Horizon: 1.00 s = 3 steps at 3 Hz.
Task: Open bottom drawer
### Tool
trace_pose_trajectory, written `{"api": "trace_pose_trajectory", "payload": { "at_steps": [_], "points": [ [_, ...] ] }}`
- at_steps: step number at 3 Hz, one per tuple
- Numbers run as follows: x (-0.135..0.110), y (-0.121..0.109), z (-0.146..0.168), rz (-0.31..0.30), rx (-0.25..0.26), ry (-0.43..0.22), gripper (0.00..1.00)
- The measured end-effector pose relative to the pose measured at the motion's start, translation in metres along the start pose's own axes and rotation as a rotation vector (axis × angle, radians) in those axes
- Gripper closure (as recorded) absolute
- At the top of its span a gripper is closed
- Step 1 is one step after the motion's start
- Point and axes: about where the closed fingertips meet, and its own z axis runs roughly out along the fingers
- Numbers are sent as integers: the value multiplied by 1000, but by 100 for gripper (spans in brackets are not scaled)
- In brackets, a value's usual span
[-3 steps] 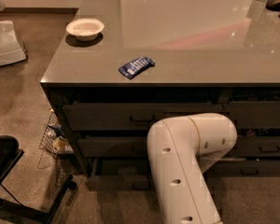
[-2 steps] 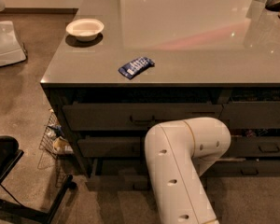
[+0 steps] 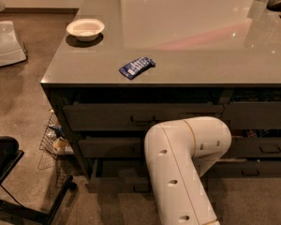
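- Bottom drawer (image 3: 113, 183): lowest wide drawer of the left-hand stack. Its long axis runs left to right along the cabinet front, and its front faces the camera.
- Look: a low, thin, dark grey-brown front panel. A small dark rectangular handle (image 3: 141, 188) sits just at the left edge of the robot arm (image 3: 182, 168). The space above the panel is dark, and the panel seems to stand a little forward of the drawers above it.
- Relation to the tool: the gripper is hidden behind the arm's white elbow, down at the level of the lower drawers. Its opening and hold cannot be told. The drawer's visible part lies left of and behind the elbow, which covers its right part.
- Left of the elbow, at its level: the middle drawer (image 3: 110, 147), with the top drawer (image 3: 131, 116) above it.
- Right of the elbow: the right-hand stack (image 3: 262, 146).
- Well above the arm, on the countertop (image 3: 201, 46): a blue packet (image 3: 137, 67) and a white bowl (image 3: 85, 28).
- Far left of the arm: a wire basket (image 3: 54, 139) beside the cabinet.
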Motion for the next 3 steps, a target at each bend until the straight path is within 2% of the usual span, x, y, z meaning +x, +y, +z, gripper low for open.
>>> {"api": "trace_pose_trajectory", "payload": {
  "at_steps": [1, 2, 3],
  "points": [
    [0, 0, 0, 0, 0, 0, 96],
    [0, 0, 0, 0, 0, 1, 100],
    [0, 0, 0, 0, 0, 1, 100]
  ]
}}
